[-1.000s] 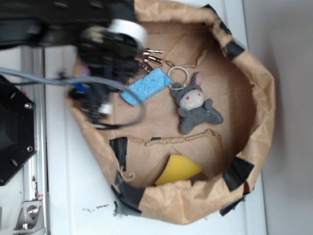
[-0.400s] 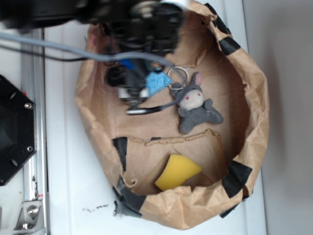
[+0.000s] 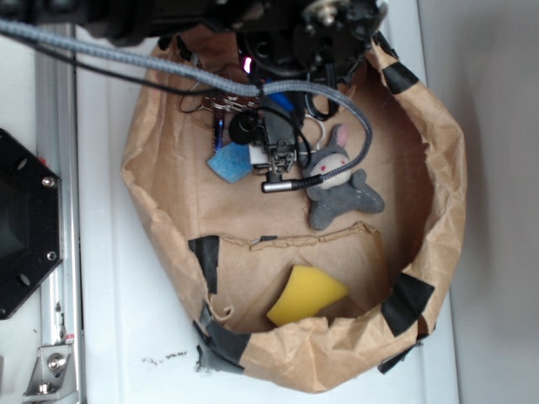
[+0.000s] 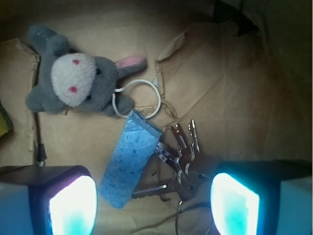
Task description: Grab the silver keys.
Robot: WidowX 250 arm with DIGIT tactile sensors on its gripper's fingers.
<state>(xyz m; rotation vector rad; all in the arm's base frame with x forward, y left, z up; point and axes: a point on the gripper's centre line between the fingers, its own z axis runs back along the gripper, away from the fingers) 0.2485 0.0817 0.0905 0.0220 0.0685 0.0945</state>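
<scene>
The hand [image 4: 154, 205] hangs spread wide over the floor of the brown paper bag [image 3: 438, 168], pinching nothing. In the wrist view the silver keys [image 4: 178, 156] lie fanned on the paper between the two lit fingers [image 4: 73, 205], nearer the right-hand one, touching the edge of the light blue sponge [image 4: 128, 161]. The grey plush bunny [image 4: 78, 81] and its white ring [image 4: 137, 98] sit further off. This looks like the approach step: next, centre over the bunch, descend, and press together clear of the sponge
</scene>
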